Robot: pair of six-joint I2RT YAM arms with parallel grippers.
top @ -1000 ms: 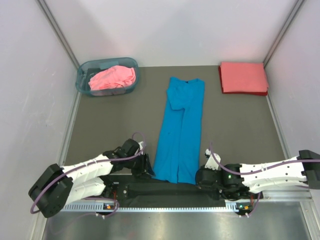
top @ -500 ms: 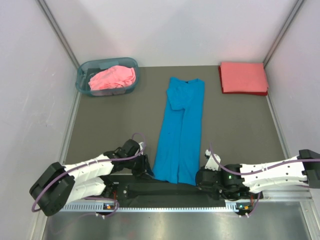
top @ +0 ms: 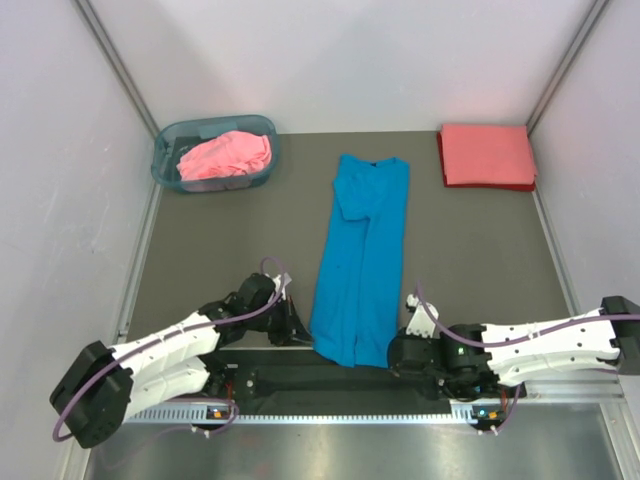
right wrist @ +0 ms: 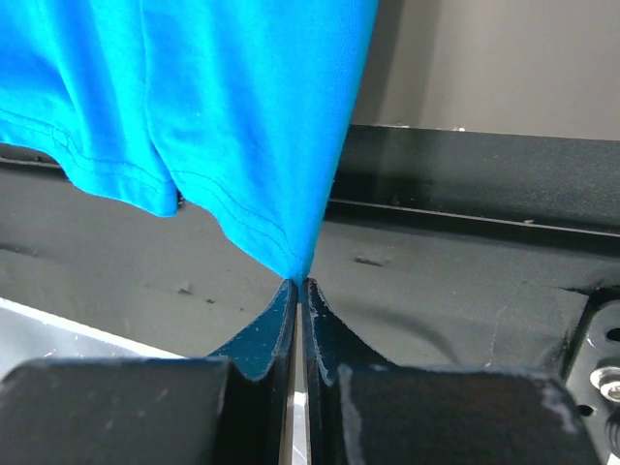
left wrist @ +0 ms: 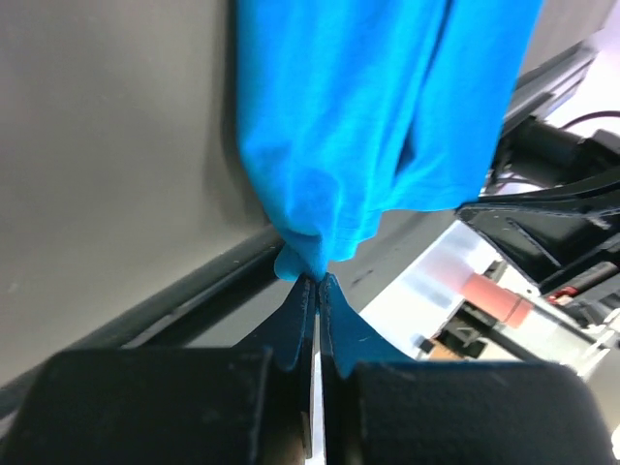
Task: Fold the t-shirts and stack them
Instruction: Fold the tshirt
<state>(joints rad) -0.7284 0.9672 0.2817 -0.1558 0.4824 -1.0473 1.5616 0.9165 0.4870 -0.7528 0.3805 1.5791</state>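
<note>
left claw [left wrist: 315, 281] pinched tight on near-left hem corner of blue t-shirt [left wrist: 368, 116]; right claw [right wrist: 298, 283] clamped on near-right corner. shirt folded into long strip — runs down middle of bench [top: 230, 250], near end at claws. pink t-shirt [top: 225, 155] bunched in basket [top: 200, 184], far left; coral-red t-shirt [top: 487, 155] folded flat, far right corner.

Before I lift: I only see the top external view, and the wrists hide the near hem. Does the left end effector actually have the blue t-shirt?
Observer: Yes. In the left wrist view, the left end effector is shut on a bunched corner of the blue t-shirt.
Operator: And the right?
Observer: In the right wrist view, the right end effector is shut on the pointed tip of the other hem corner.
</note>
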